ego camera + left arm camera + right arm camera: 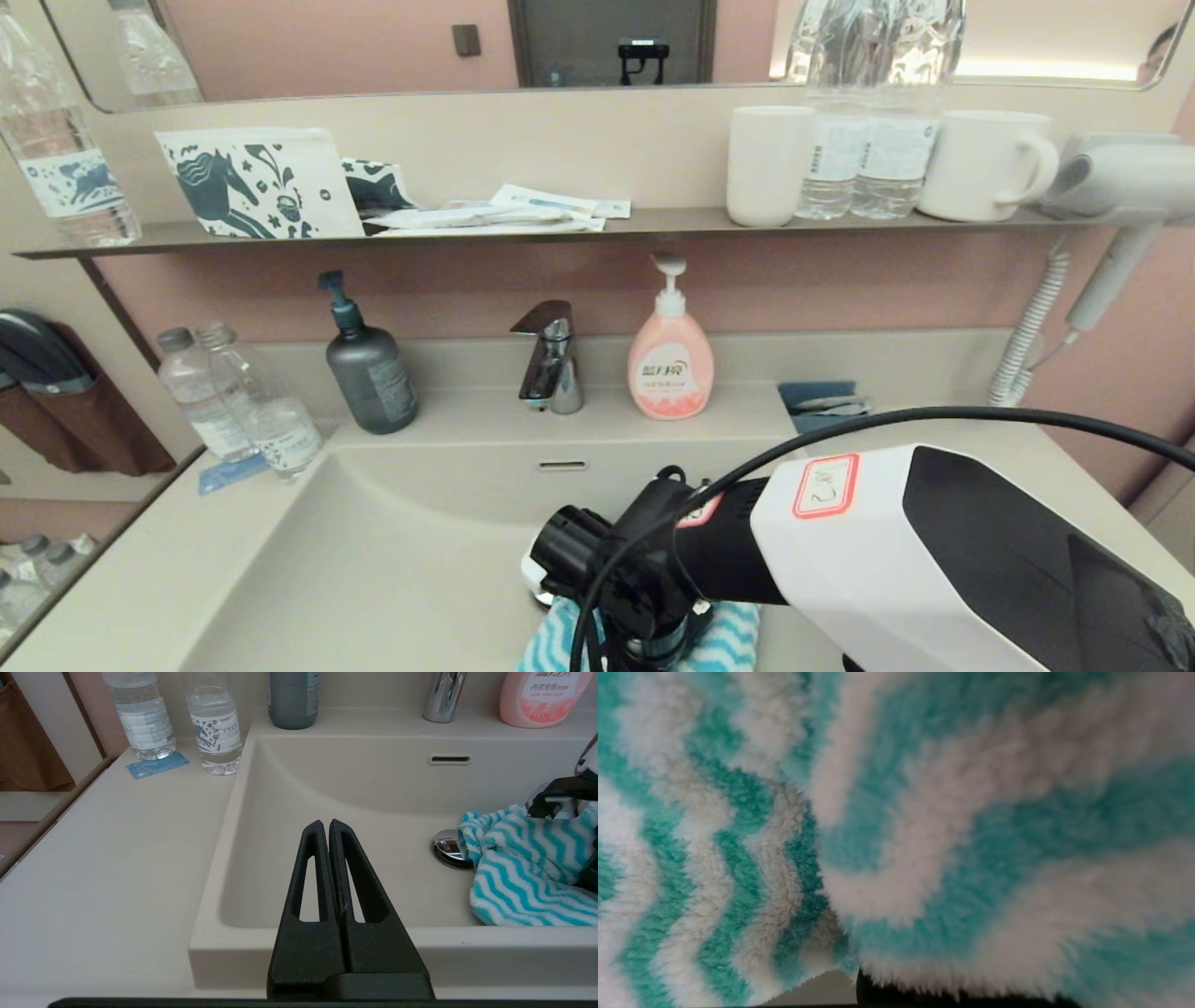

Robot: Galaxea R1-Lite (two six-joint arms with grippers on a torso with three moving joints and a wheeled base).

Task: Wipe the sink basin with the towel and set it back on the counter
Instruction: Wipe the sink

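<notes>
My right end effector (644,644) presses down on the towel (728,644) directly beneath it in the sink basin (392,560), grip state I cannot tell.

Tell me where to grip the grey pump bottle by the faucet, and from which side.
Grip the grey pump bottle around its wide round body, coming from the front over the sink basin. It stands upright near the wall; the thin pump neck looks a poorer hold, and water bottles crowd its left.

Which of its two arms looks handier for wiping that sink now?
The right. Its gripper is down on the towel inside the sink basin, beside the drain plug. The left gripper, shut and empty, hovers over the basin's near rim.
</notes>
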